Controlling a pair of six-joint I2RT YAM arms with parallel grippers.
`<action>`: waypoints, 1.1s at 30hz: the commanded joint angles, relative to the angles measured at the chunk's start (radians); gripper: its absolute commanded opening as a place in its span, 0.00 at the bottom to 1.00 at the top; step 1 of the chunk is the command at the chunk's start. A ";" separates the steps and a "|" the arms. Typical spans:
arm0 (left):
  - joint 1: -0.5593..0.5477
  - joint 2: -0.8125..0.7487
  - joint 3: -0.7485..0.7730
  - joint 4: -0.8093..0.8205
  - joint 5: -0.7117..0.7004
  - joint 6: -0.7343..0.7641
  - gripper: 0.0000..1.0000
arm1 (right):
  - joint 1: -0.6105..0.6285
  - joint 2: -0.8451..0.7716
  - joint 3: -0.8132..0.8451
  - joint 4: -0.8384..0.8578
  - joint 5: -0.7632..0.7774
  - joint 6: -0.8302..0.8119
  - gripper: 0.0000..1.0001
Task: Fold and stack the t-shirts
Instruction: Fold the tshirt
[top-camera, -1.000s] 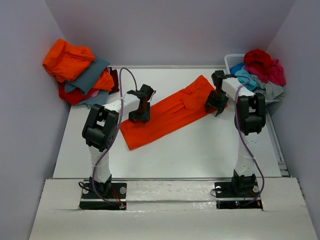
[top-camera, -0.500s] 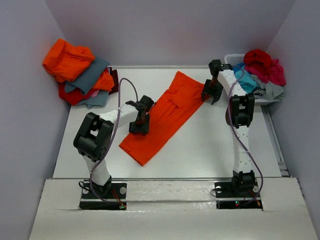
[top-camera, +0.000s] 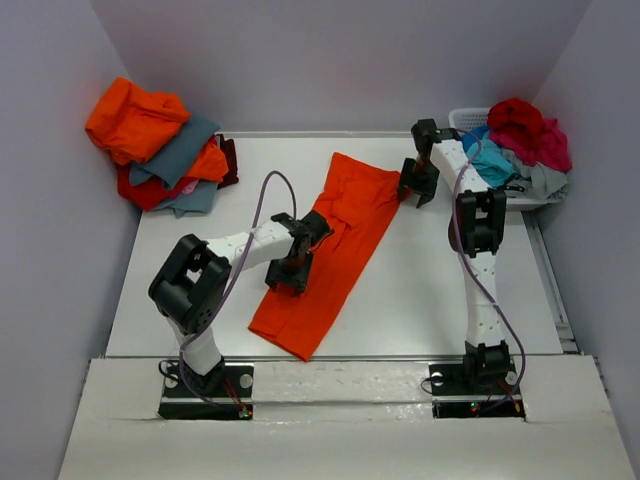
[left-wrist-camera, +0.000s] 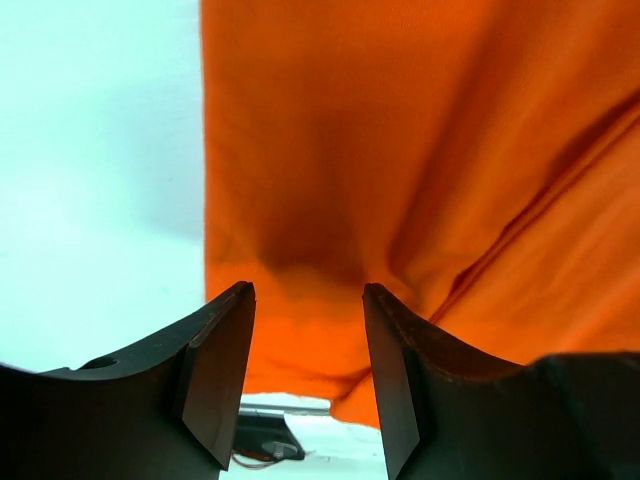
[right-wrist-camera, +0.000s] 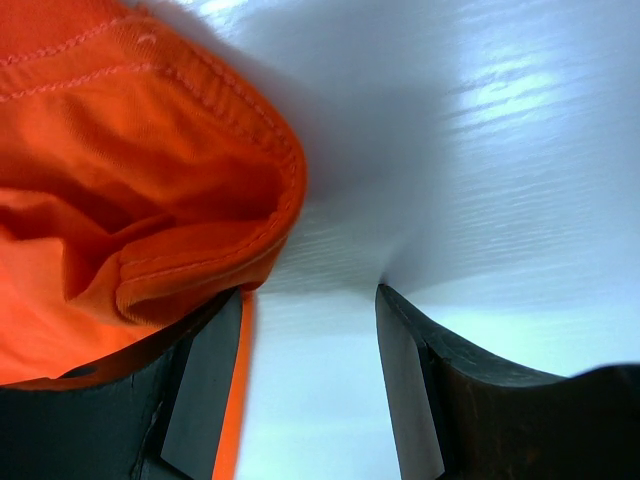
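An orange t-shirt (top-camera: 335, 235), folded into a long strip, lies slanted on the white table (top-camera: 450, 290), running from the far middle down to the near left. My left gripper (top-camera: 290, 272) stands open on the strip's left edge, about halfway along. In the left wrist view its fingertips (left-wrist-camera: 232, 300) rest on the orange cloth (left-wrist-camera: 400, 150), with nothing pinched between them. My right gripper (top-camera: 415, 188) is open at the strip's far right corner. In the right wrist view the hemmed corner (right-wrist-camera: 150, 160) bunches against its left finger (right-wrist-camera: 205, 380), and bare table shows between the jaws.
A heap of orange, grey and red t-shirts (top-camera: 160, 140) lies at the far left corner. A white slatted basket (top-camera: 462, 120) at the far right holds red, turquoise and grey shirts (top-camera: 520, 140). Grey walls enclose the table on three sides.
The orange strip has swung from nearly crosswise to steeply slanted. My left gripper slid nearer and rightward with it; my right gripper moved farther back and left with the far corner.
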 joint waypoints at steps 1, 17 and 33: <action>0.002 0.004 0.139 -0.104 -0.053 -0.004 0.59 | 0.011 -0.081 -0.090 0.039 -0.006 -0.011 0.62; 0.036 0.311 0.690 -0.145 -0.092 0.103 0.60 | 0.080 -0.362 -0.363 0.072 -0.054 -0.012 0.62; 0.209 0.476 0.918 -0.069 -0.019 0.165 0.59 | 0.146 -0.422 -0.509 0.116 -0.106 0.020 0.61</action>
